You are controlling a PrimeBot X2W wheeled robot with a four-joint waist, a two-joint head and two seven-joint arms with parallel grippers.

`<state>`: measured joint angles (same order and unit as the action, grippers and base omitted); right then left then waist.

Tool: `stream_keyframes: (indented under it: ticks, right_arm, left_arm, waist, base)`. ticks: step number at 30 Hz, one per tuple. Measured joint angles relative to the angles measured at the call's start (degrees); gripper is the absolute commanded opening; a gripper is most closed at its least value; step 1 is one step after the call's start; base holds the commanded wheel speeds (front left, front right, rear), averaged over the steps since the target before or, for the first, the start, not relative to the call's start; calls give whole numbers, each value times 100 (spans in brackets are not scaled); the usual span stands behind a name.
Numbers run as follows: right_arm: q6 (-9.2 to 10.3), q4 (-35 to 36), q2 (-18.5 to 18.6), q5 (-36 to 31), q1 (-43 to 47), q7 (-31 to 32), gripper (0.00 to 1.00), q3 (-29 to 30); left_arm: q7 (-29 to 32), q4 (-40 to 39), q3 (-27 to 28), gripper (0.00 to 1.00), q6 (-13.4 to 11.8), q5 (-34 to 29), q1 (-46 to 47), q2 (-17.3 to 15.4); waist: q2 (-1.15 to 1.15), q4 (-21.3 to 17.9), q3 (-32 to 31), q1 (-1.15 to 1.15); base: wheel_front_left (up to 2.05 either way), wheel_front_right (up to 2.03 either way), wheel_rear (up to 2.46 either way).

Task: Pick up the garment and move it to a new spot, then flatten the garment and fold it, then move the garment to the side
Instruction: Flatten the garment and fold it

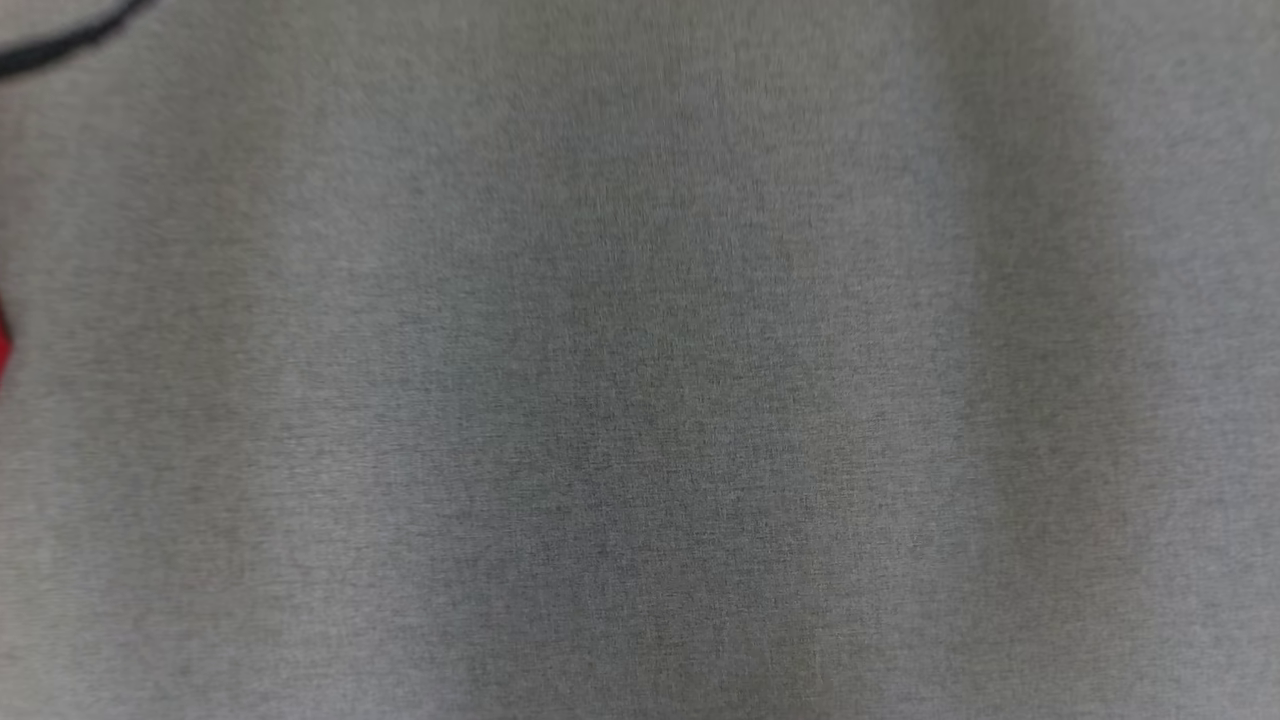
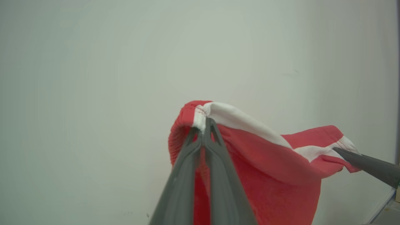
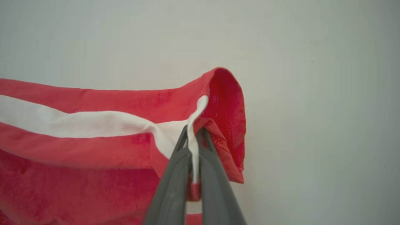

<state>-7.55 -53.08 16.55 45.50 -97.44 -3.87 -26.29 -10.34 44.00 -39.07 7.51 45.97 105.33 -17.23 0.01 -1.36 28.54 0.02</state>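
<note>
The garment [image 2: 265, 162] is red cloth with a white stripe, and it hangs stretched between my two grippers. In the left wrist view my left gripper [image 2: 204, 123] is shut on its white-striped edge, the cloth bunching over the fingertips. The right gripper [image 2: 339, 151] comes in from the right of that view, pinching the far corner. In the right wrist view my right gripper [image 3: 193, 132] is shut on a fold of the garment [image 3: 93, 150] where the white stripe meets the red. The rest of the cloth spreads to the left. A red sliver [image 1: 4, 345] shows at the left edge of the head view.
A blurred grey woven surface [image 1: 640, 360] lies close before the head camera, with a dark curved line [image 1: 60, 40] at the top left. Behind the garment both wrist views show a plain pale surface [image 2: 125, 78]. A pale-edged grey surface shows at the lower right of the left wrist view.
</note>
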Motion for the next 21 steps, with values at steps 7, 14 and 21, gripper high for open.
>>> stream_keyframes:
  ticks: [7, 14, 21]
  right_arm:
    - [0, -324, 1, -132, -625, -209, 0, -219]
    - [0, -424, -76, 110, -393, -512, 0, -517]
    - [0, 231, 99, 482, 954, -936, 0, -1065]
  left_arm:
    - [-234, 399, -221, 0, 0, 308, 552, 111]
    - [-424, 367, -550, 0, 0, 669, 240, 90]
    - [-470, -756, -143, 0, 0, 568, -1272, -101]
  waist:
    - [0, -65, 631, 0]
    - [0, -76, 1128, -1]
    - [-1, -72, 970, -3]
  base:
    - [0, 0, 0]
    - [0, 0, 0]
    - [0, 0, 0]
